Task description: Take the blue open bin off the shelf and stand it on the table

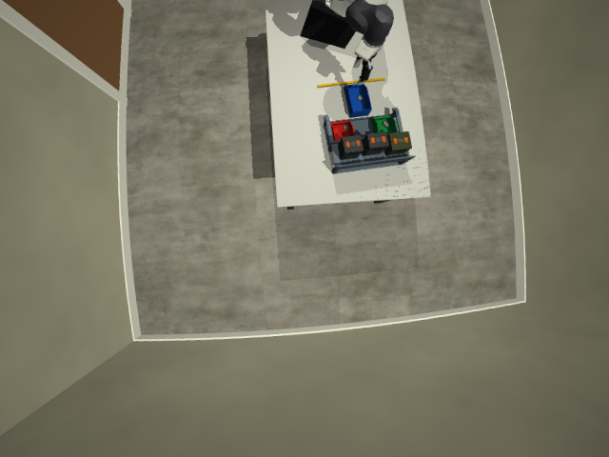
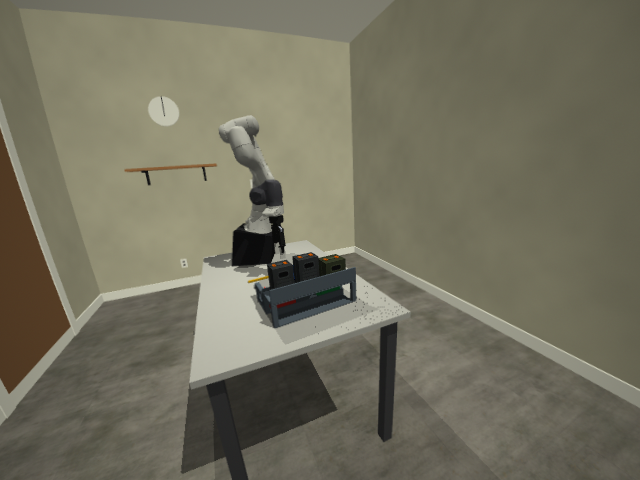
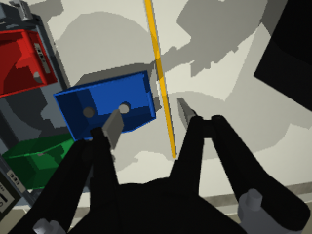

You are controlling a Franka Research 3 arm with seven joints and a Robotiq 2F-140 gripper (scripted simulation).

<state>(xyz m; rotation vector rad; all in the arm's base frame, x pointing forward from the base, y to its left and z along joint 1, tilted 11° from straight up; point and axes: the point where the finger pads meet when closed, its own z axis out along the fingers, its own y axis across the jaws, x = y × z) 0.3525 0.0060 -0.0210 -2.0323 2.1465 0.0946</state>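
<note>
The blue open bin [image 1: 351, 101] [image 3: 104, 91] is off the shelf, on the table top [image 1: 300, 148] [image 2: 227, 330], between the shelf front and a yellow strip. It looks flat, open side up, with small grey round parts inside. Its shelf-side end is very close to the shelf [image 1: 363, 126] [image 2: 315, 285]; contact cannot be told. My gripper [image 1: 363, 79] [image 2: 282, 255] [image 3: 149, 112] is partly open and empty, on the strip side of the bin; in the wrist view one fingertip overlaps the bin's near side. The red bin [image 1: 339, 131] [image 3: 15, 65] and green bin [image 1: 381, 126] [image 3: 44, 156] sit on the shelf and look level.
The yellow strip [image 1: 329, 84] [image 2: 256, 280] [image 3: 163, 90] lies just beyond the blue bin, toward the arm. Three dark boxes with orange marks, one left [image 1: 352, 149], one middle [image 1: 376, 145] and one right [image 1: 400, 145], stand behind the coloured bins. A black block [image 1: 326, 29] is near the arm's base.
</note>
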